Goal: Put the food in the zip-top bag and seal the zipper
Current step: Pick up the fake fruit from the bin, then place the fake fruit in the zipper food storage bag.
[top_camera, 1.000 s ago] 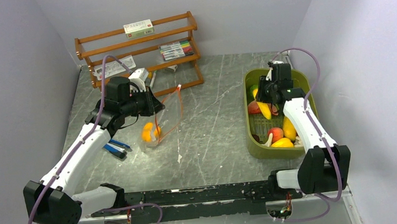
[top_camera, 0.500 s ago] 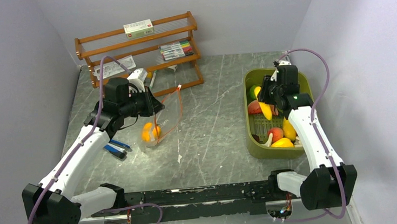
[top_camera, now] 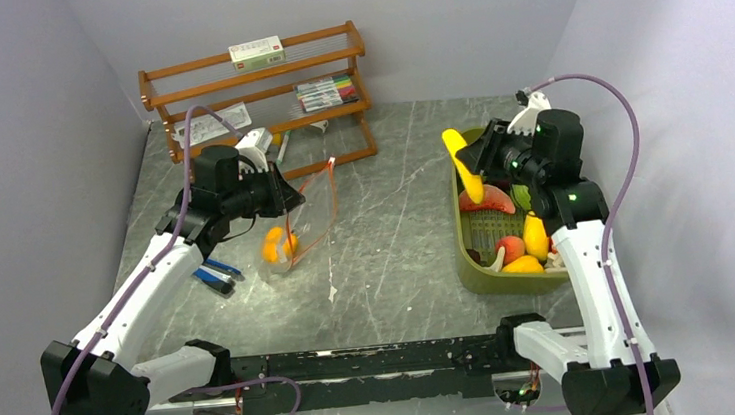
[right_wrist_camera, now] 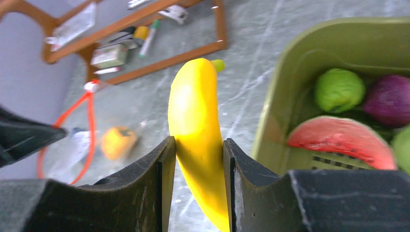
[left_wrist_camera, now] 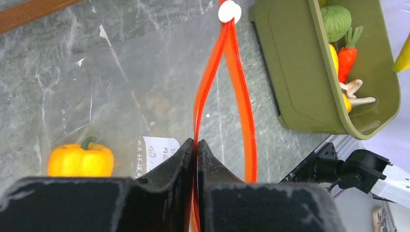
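Over the bin point(top_camera: 464, 259) rim, right gripper point(right_wrist_camera: 198, 141) clamps banana point(right_wrist_camera: 193, 106) crosswise to fingers point(right_wrist_camera: 145, 179); left gripper point(left_wrist_camera: 195, 142) pinches zipper point(left_wrist_camera: 232, 63).

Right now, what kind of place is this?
Likely a robot practice booth: plain walls box in the table, two robot arms are bolted at its edge, and the bin holds toy food.

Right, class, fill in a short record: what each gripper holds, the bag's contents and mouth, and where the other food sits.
left gripper: shut on one strip of the zipper
right gripper: shut on the banana, over the bin's rim
zip-top bag contents: one yellow pepper
bag mouth: open, zipper strips apart
other food: in the green bin
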Controlling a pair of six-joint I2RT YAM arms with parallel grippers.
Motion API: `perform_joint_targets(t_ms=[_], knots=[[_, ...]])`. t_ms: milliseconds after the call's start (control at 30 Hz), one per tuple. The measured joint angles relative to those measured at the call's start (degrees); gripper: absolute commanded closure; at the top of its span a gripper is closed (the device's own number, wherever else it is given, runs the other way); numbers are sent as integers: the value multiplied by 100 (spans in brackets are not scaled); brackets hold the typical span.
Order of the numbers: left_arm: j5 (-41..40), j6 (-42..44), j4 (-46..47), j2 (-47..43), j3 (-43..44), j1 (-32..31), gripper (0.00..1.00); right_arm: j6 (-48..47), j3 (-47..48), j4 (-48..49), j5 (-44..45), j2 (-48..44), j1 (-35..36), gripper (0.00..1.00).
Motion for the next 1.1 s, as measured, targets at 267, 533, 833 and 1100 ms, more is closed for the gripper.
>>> perform_joint_targets(t_ms=[267, 533, 833, 1100], knots=[[7, -101, 63, 7, 0, 0, 93, 1220, -13, 328, -575, -162, 688, 79], [7, -214, 138, 20, -85, -2, 93, 2610, -190, 1045, -481, 48, 1985, 77], [-17, -249, 144, 11, -111, -2, 93, 3580, -243, 1394, -361, 1021, 3169, 75], [-17, -249, 157, -33, -114, 0, 93, 4583, -372, 1545, -293, 1121, 3528, 72]])
